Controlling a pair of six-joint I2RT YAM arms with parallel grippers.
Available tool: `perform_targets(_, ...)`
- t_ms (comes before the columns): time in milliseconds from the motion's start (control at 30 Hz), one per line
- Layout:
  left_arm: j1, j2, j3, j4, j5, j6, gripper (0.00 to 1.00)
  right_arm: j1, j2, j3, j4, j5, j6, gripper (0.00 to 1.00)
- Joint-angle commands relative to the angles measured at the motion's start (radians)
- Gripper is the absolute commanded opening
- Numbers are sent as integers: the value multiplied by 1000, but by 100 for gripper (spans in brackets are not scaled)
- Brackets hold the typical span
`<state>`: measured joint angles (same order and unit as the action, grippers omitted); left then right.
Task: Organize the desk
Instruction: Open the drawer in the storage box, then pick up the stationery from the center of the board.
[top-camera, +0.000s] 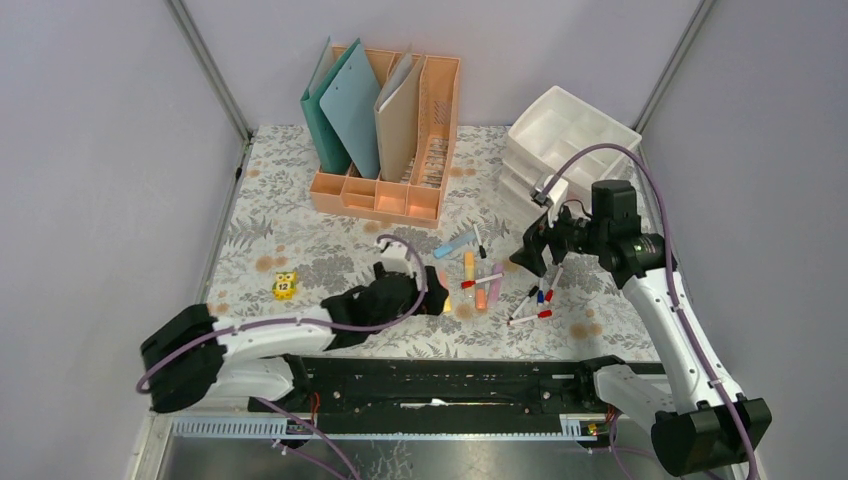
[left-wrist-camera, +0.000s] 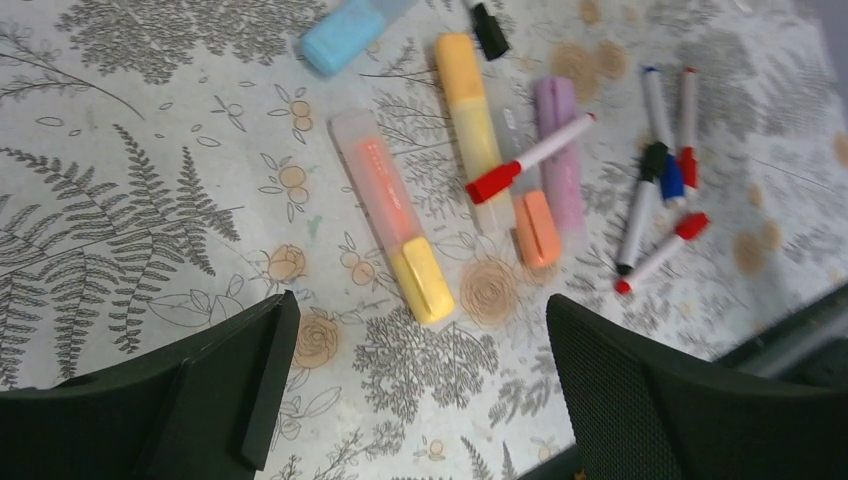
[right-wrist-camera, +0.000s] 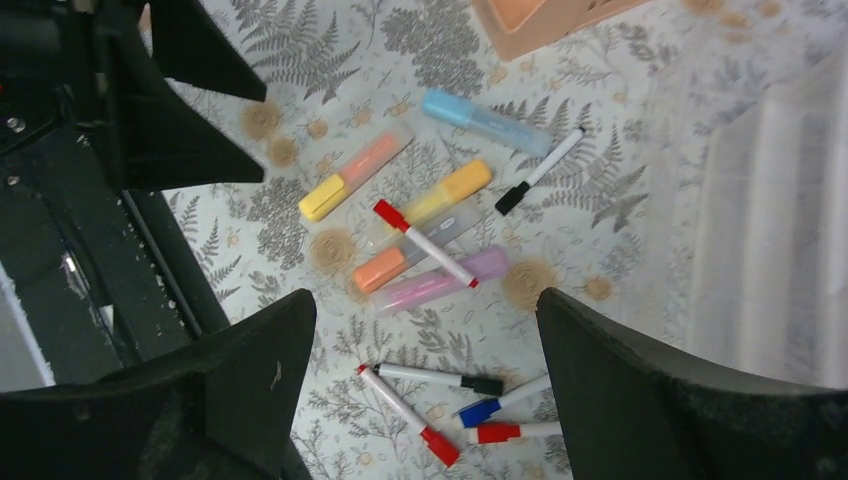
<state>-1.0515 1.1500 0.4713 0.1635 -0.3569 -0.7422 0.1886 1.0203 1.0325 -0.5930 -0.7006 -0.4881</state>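
Observation:
The desk (top-camera: 300, 240) has a leaf-and-flower cloth. Several highlighters (top-camera: 470, 280) and thin whiteboard markers (top-camera: 535, 300) lie scattered at its front middle. My left gripper (top-camera: 435, 300) is open and empty, low over the cloth. In the left wrist view (left-wrist-camera: 420, 330) a yellow-capped orange highlighter (left-wrist-camera: 390, 225) lies just ahead of its jaws. My right gripper (top-camera: 530, 262) is open and empty above the marker group. In the right wrist view (right-wrist-camera: 425, 330) a black-capped marker (right-wrist-camera: 440, 378), two red-capped markers (right-wrist-camera: 405, 415) and a blue-capped one (right-wrist-camera: 500, 405) lie between its fingers.
A peach file rack (top-camera: 385, 190) with folders stands at the back middle. A white drawer unit (top-camera: 565, 135) stands at the back right. A small yellow owl figure (top-camera: 285, 287) sits front left. A black rail (top-camera: 440, 375) runs along the near edge.

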Motion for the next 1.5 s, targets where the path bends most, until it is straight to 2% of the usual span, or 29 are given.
perform_targets(0, -39, 159, 172, -188, -214, -101, 99, -34, -45, -58, 30, -68, 25, 88)
perform_targets(233, -52, 465, 463, -471, -297, -212, 99, -70, -42, -70, 30, -68, 25, 88)
perform_targets(267, -54, 497, 493, -502, -304, -223, 98, -71, -43, -72, 144, -68, 72, 88)
perform_targets(300, -56, 523, 516, -521, -307, -223, 98, -72, -43, -76, 144, -68, 72, 88)
perform_targets(333, -58, 546, 534, -534, -305, -220, 97, -72, -42, -78, 144, -68, 72, 88)
perform_targets(367, -58, 565, 547, -541, -302, -218, 92, -73, -42, -81, 175, -45, 86, 96)
perform_targets(400, -58, 579, 559, -547, -301, -216, 87, -74, -41, -83, 180, -24, 101, 99)
perform_targets(500, -58, 610, 578, -548, -290, -203, 82, -77, -41, -84, 183, -21, 103, 100)
perform_targets(567, -58, 632, 593, -555, -287, -195, 72, -78, -40, -87, 184, -25, 103, 100)
perform_targets(700, -58, 684, 630, -589, -281, -187, 68, -78, -37, -89, 186, -25, 104, 100)
perform_targets(800, -58, 710, 642, -591, -262, -175, 54, -78, -35, -91, 185, -26, 105, 100)
perform_targets(833, -58, 713, 644, -593, -258, -169, 51, -79, -34, -91, 186, -28, 106, 100)
perform_targets(1000, -56, 717, 637, -604, -245, -157, 23, -80, -34, -92, 187, -40, 108, 100)
perform_targets(1133, -56, 674, 604, -610, -258, -156, 11, -80, -32, -94, 186, -53, 111, 100)
perform_targets(1300, -58, 539, 510, -547, -278, -119, 3, -80, -10, -98, 192, -112, 128, 100)
perform_targets(1467, -58, 335, 324, -260, -204, 29, 0, -80, 27, -115, 218, -220, 170, 100)
